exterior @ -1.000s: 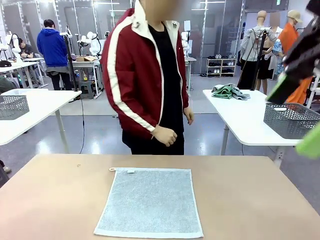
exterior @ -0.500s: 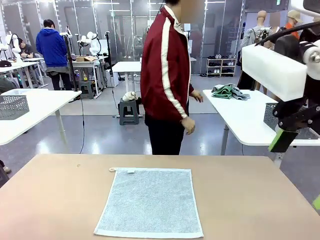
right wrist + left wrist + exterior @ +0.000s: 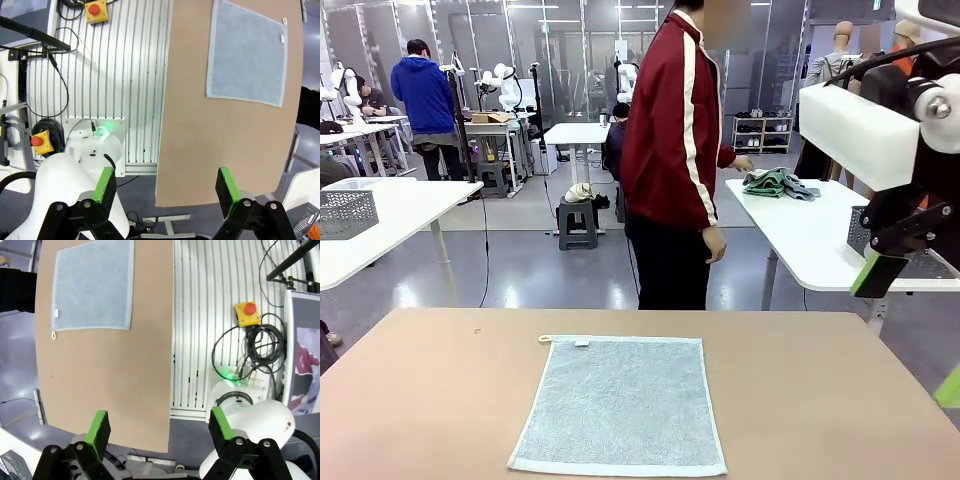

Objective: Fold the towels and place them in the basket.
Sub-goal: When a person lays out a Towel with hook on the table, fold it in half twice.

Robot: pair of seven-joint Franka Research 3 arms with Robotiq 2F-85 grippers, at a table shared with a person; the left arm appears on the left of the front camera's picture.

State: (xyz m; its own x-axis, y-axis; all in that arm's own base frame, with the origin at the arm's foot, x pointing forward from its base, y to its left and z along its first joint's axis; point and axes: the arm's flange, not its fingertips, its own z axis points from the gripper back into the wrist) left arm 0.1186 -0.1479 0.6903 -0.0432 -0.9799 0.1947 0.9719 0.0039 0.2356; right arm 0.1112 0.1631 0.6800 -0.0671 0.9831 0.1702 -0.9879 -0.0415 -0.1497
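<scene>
A grey-blue towel [image 3: 620,405] lies flat and unfolded in the middle of the wooden table [image 3: 430,390], its label tab at the far edge. It also appears from above as the towel [image 3: 92,287] in the left wrist view and the towel [image 3: 247,55] in the right wrist view. My left gripper [image 3: 159,425] hangs open high over the table's edge, holding nothing. My right gripper [image 3: 914,330] is open at the far right, well above the table, and is the open gripper [image 3: 166,187] in its wrist view. A dark grey lattice basket [image 3: 856,232] sits on the white side table, mostly hidden by my right arm.
The person [image 3: 675,160] stands beyond the table, turned sideways, a hand reaching to a pile of sea-green towels [image 3: 775,182] on the white side table [image 3: 800,240]. Another lattice basket [image 3: 345,212] sits on a white table at the left. Cables and a red stop button [image 3: 248,310] lie beside my bases.
The person has turned from the table and stepped right, reaching toward the towel pile. My right arm has swung into the front view's right side. The flat towel has not moved.
</scene>
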